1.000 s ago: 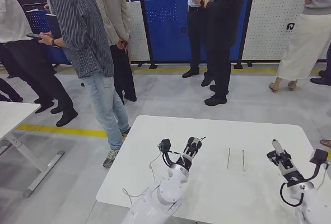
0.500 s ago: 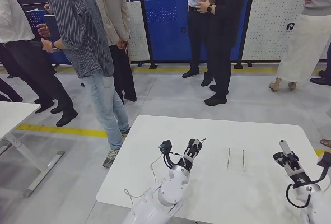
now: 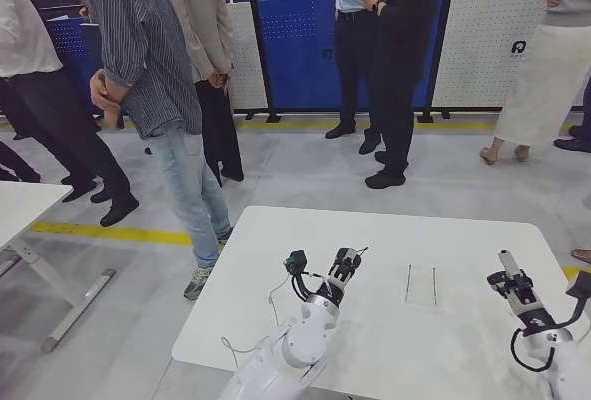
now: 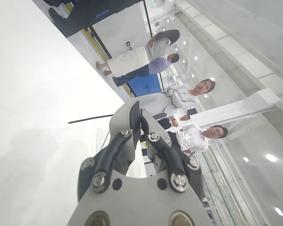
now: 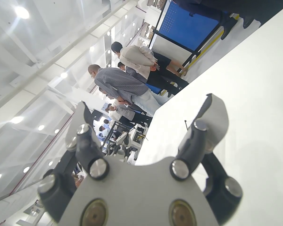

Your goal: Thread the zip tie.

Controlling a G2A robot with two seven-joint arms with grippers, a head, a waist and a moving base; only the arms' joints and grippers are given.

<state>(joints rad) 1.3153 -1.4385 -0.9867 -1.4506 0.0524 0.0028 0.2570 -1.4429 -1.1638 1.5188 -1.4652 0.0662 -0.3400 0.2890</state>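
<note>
The zip tie [image 3: 408, 283] is held in the left gripper, above the white tabletop [image 3: 425, 340]. On the table, 2 thin dark strips run parallel without touching, between the arms and clear of both. The left gripper [image 4: 140, 118] is above the tabletop, its fingers [image 4: 122, 118] clenched together on the zip tie. The right gripper [image 5: 146, 102] has its fingers [image 5: 214, 114] released wide and holds nothing.

The overhead camera is looking down on the white rectangular table [image 3: 405, 340]; both wrist cameras are raised above it, facing sideways across that shared surface.
</note>
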